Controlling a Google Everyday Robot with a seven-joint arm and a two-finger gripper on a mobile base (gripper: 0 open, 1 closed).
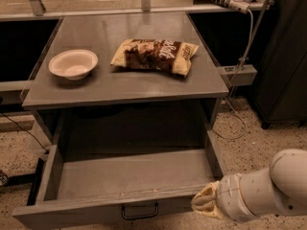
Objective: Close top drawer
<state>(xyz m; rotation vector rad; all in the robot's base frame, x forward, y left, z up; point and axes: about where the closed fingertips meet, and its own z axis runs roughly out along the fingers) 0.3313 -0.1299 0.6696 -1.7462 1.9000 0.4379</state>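
The top drawer (129, 174) is pulled far out of the grey cabinet and its shallow tray is empty. Its flat front (86, 211) runs along the bottom of the view, with the black wire handle (139, 211) at centre. My gripper (205, 206) is at the right end of the drawer front, at the end of the white arm (268, 188) that comes in from the lower right. It sits at or just in front of the drawer's front right corner; I cannot tell whether it touches.
On the cabinet top (124, 87) stand a white bowl (73, 63) at left and a brown and yellow snack bag (154, 55) at centre. A power strip and cables (240, 42) hang to the right. A dark cabinet (283, 56) stands at far right.
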